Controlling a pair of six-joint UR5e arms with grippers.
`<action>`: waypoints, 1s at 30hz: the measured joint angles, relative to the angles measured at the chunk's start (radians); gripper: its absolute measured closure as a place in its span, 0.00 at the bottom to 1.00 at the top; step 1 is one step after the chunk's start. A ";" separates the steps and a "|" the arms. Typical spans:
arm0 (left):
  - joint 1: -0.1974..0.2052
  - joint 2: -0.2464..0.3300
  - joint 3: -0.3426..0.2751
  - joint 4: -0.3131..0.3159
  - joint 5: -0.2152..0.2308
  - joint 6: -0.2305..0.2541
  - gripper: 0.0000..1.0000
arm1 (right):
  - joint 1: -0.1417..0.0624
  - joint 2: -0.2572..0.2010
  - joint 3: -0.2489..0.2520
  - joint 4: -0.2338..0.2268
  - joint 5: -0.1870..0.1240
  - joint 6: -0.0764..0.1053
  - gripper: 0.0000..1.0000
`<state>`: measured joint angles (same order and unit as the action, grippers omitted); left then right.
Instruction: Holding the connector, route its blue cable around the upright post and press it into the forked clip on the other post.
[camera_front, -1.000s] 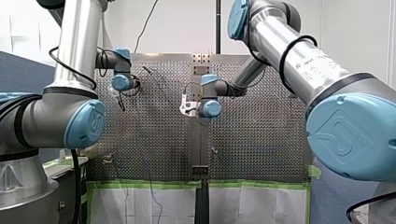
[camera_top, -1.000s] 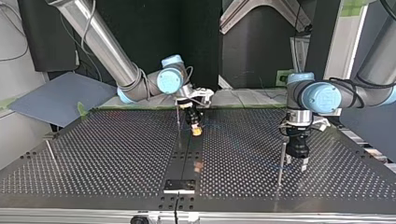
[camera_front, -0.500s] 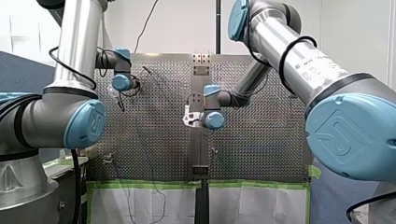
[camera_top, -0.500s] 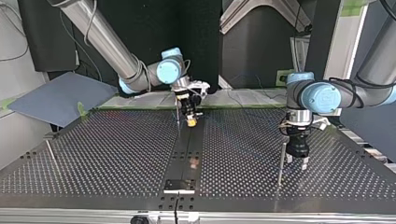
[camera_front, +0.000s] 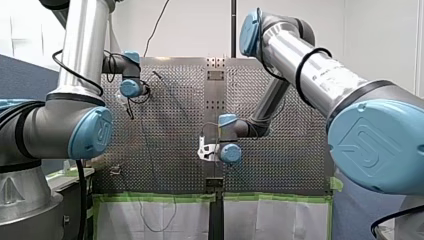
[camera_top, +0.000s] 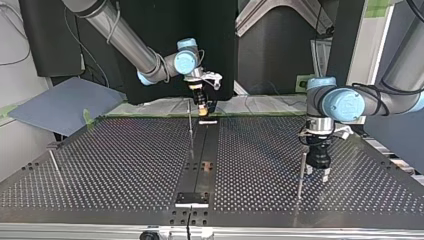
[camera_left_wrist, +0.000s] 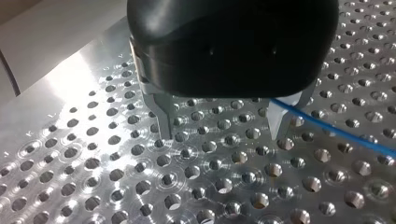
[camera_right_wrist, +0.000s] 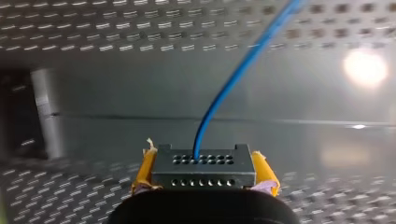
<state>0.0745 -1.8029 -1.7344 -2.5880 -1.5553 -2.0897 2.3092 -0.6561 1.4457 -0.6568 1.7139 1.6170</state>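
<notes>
My right pincer (camera_right_wrist: 205, 168) is clamped on the black connector (camera_right_wrist: 204, 176), yellow pads (camera_right_wrist: 147, 170) either side, at the tabletop's (camera_top: 125, 165) far edge in the top view. The blue cable (camera_right_wrist: 232, 77) leaves it going ahead, roughly 1 o'clock. A thin post (camera_top: 190, 125) stands just beside that pincer, about 7 o'clock from it in the top view, so I'd guess that's the one to wrap. Well apart, around 4 o'clock, my left pincer (camera_left_wrist: 219, 133) hangs wide open and empty next to a second post (camera_top: 301, 175), cable running past one finger. Can't tell which post has the forked clip.
</notes>
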 joint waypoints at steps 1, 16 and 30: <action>0.000 0.000 0.000 0.000 0.000 0.000 0.00 | 0.003 0.008 0.008 -0.008 0.005 -0.001 1.00; 0.000 0.000 0.000 -0.001 -0.001 0.002 0.00 | 0.004 0.148 0.148 -0.148 0.065 0.014 1.00; -0.001 0.000 0.000 -0.004 -0.001 0.003 0.00 | -0.092 0.265 0.217 -0.205 0.083 -0.009 1.00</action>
<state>0.0733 -1.8029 -1.7345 -2.5924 -1.5561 -2.0865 2.2169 -0.3911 1.6631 -0.8622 1.7966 1.6079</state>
